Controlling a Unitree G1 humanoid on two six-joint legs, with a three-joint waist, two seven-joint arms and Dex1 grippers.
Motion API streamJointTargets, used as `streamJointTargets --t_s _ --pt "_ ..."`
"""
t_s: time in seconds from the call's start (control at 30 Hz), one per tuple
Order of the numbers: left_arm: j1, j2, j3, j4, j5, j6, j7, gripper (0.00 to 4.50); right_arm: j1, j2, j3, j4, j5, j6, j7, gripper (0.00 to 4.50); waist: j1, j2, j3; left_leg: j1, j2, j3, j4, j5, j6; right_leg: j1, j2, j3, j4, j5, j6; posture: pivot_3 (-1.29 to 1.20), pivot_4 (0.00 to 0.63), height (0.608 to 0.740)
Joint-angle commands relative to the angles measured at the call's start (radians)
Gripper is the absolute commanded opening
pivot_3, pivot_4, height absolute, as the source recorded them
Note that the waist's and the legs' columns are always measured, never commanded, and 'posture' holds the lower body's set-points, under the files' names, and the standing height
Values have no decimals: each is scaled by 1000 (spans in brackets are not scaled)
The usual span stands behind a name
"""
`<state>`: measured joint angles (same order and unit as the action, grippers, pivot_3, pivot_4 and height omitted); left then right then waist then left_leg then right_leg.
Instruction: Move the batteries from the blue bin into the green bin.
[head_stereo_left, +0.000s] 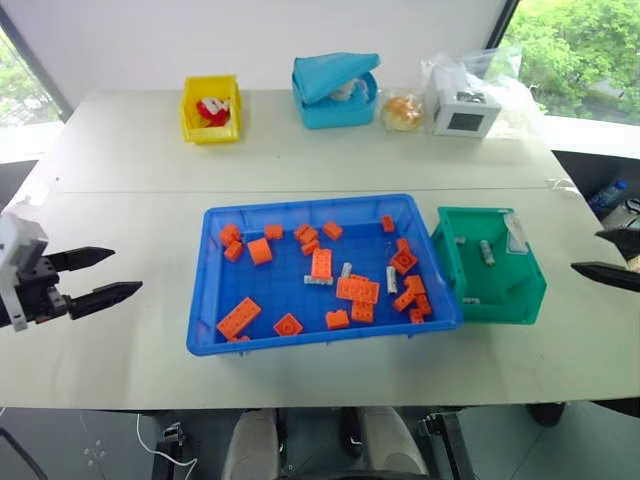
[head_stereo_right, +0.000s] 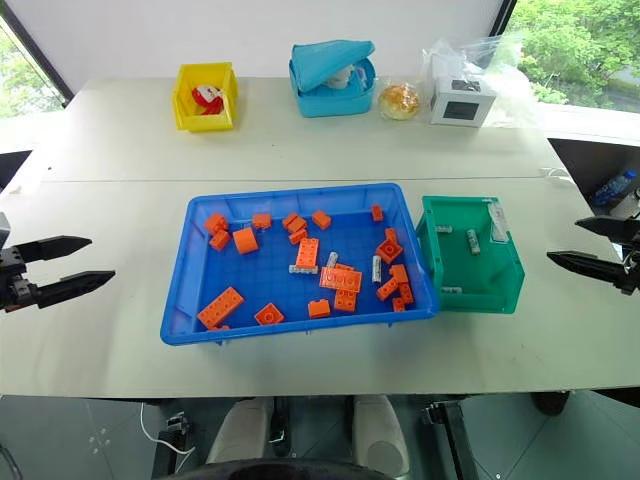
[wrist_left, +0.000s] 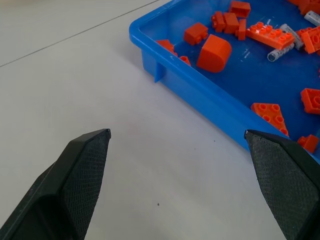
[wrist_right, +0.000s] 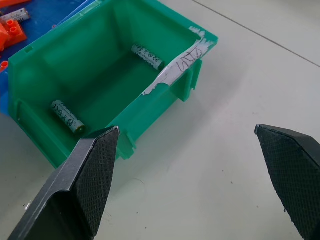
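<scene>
Batteries (head_stereo_left: 392, 279) lie half-hidden among bricks (head_stereo_left: 357, 290); both grippers (head_stereo_left: 95, 277) (head_stereo_right: 583, 245) gape empty.

My right claw (head_stereo_left: 606, 254) cut by right edge of frame, wrist unseen. Left arm cut at left edge. Small grey pieces in blue bin (head_stereo_left: 215, 340) among orange bricks (head_stereo_left: 357, 290), centre frame: probably batteries (head_stereo_left: 392, 280), too small to be sure. Yellow bin (head_stereo_left: 190, 118) contents, upper left, unclear. Lower blue rim hides bin floor behind it.

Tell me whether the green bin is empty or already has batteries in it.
Not empty. The green bin holds batteries: one lies near a corner, another by the far wall; head views suggest a third.
</scene>
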<state>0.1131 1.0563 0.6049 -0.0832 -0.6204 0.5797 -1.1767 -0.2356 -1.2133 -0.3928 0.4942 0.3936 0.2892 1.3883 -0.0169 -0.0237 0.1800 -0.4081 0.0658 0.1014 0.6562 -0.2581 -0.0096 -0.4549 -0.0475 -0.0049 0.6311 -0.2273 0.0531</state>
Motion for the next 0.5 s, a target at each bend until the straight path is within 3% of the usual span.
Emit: streamJointTargets --t_s 0.03,0.5 --pt "-3 15 34 -29 10 -18 0 4500 -36 -4 6 23 -11 -29 0 4470 0 0 0 0 0 0 0 0 0 0 0 0 0 0 0 0 150 736" --pt "-22 8 63 -56 -26 31 10 4500 -61 20 13 67 -12 -49 -6 4470 0 0 0 0 0 2 0 0 0 -1 1 2 1 0 0 0 150 736"
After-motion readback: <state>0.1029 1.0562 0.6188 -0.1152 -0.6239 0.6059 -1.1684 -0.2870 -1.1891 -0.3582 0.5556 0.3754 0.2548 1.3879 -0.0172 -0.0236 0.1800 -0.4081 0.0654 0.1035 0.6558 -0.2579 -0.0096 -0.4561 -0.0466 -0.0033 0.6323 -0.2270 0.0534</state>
